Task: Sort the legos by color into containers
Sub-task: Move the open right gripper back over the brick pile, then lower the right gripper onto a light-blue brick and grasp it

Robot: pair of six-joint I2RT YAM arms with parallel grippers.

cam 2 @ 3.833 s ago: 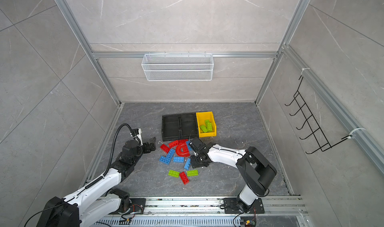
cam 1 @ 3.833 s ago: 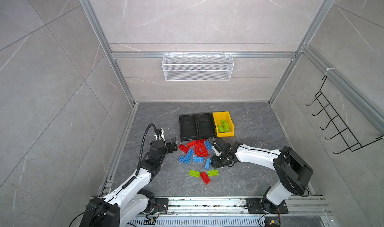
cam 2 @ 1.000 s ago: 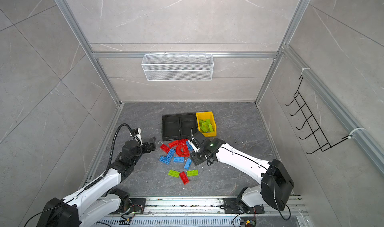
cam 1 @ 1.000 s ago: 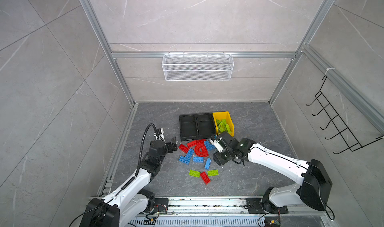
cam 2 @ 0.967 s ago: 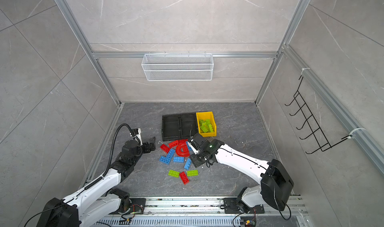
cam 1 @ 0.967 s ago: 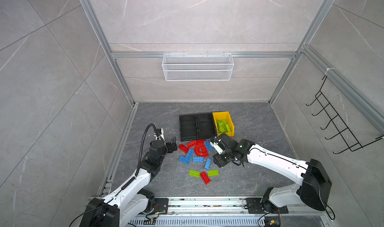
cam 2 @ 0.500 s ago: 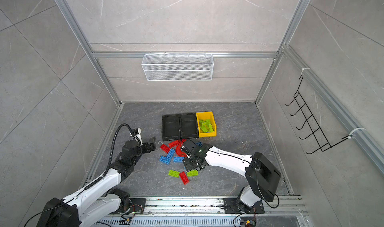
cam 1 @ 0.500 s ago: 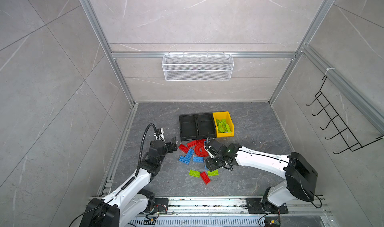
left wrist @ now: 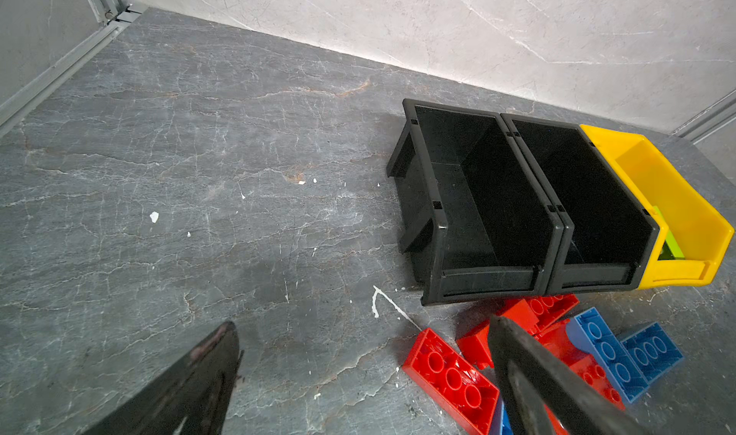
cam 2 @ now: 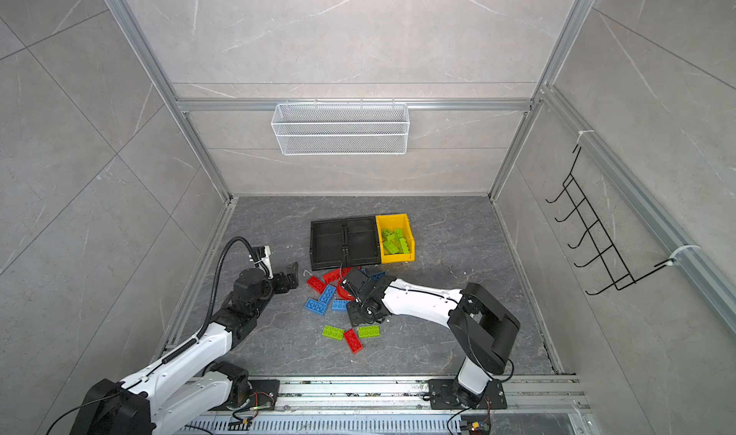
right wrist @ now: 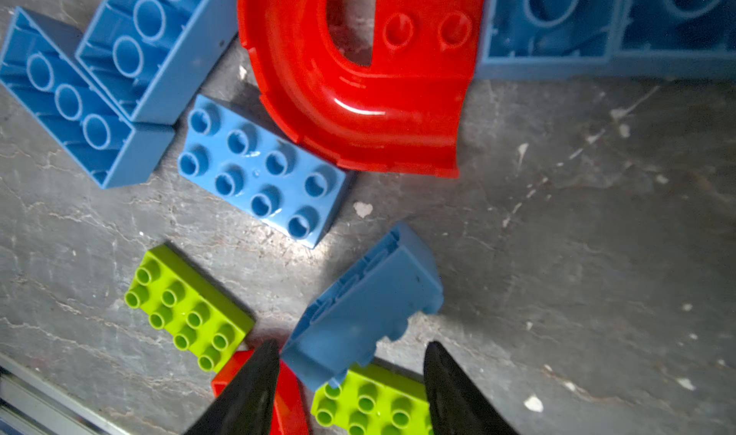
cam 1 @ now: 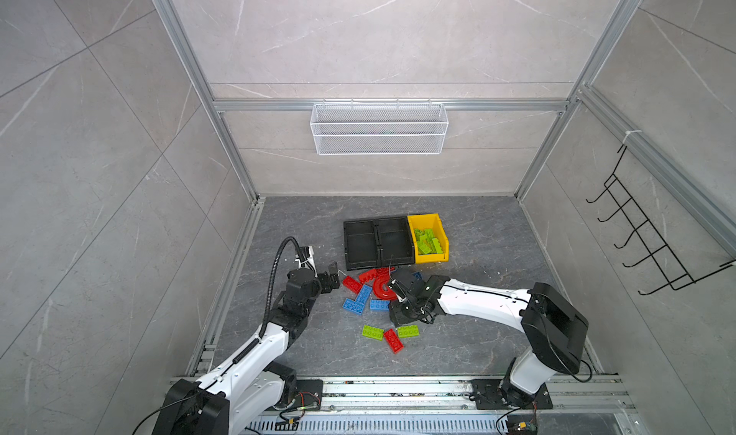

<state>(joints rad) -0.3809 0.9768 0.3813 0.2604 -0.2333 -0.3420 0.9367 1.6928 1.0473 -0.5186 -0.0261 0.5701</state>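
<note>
Step in hand, I judge: picking a loose blue brick point(right wrist: 366, 305), tipped on its side on the worktop point(cam 1: 458, 353) against a lime brick point(right wrist: 374, 403). My right hand point(right wrist: 350, 347) straddles it, half-spread, not pinching. Left hand point(left wrist: 362, 323) spread wide, idle. Glossy, hard, studded plastic: close across flat walls, then black bin point(cam 1: 394, 260).

Left claw point(left wrist: 362, 323) spread wide, held raised, right claw point(right wrist: 350, 347) half-parted, tips pointing downward

Grey marbled walls point(cam 1: 358, 35); dark stone floor point(cam 1: 478, 230); wire basket point(cam 1: 378, 134).
</note>
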